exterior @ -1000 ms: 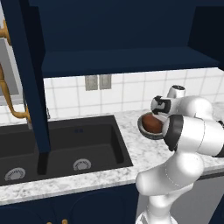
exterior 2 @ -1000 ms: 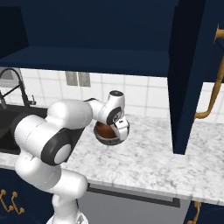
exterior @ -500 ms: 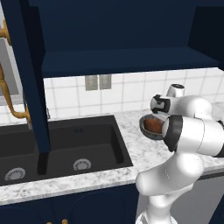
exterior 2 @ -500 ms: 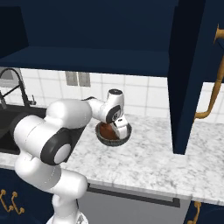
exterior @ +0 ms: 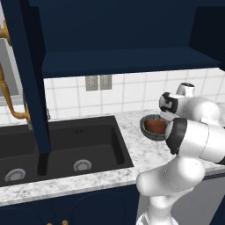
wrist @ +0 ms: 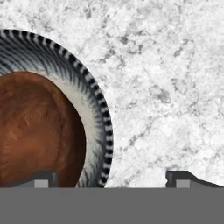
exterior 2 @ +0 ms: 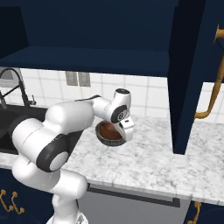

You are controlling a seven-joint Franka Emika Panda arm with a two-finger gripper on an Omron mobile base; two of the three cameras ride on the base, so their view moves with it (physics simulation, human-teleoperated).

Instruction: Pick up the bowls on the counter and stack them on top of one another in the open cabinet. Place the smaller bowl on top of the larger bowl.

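On the speckled counter (exterior 2: 153, 162) right of the sink rests the wide dark grey bowl (wrist: 94, 94) with its striped rim and pale inside. The reddish-brown bowl (wrist: 37, 131) looks nested inside it; both bowls also appear together in the base views, the grey bowl (exterior 2: 103, 137) holding the brown bowl (exterior: 154, 126). My gripper (wrist: 113, 178) hangs straight over the rim, open wide: one fingertip (wrist: 43, 178) is above the brown inside, the other (wrist: 183, 178) is above bare counter. The hand (exterior 2: 126, 127) hides part of the bowls. The open navy cabinet shelf (exterior: 118, 61) is above.
A black double sink (exterior: 66, 145) lies left of the bowls, with a dark faucet (exterior 2: 12, 89) behind it. The tall navy door panel (exterior 2: 189, 78) stands at the right, another door panel (exterior: 30, 88) hangs over the sink. Brass handles (exterior 2: 214, 89) and a wall outlet (exterior: 99, 82) are nearby.
The hand has shifted only slightly over the bowls. The bowls have also shifted slightly on the counter.
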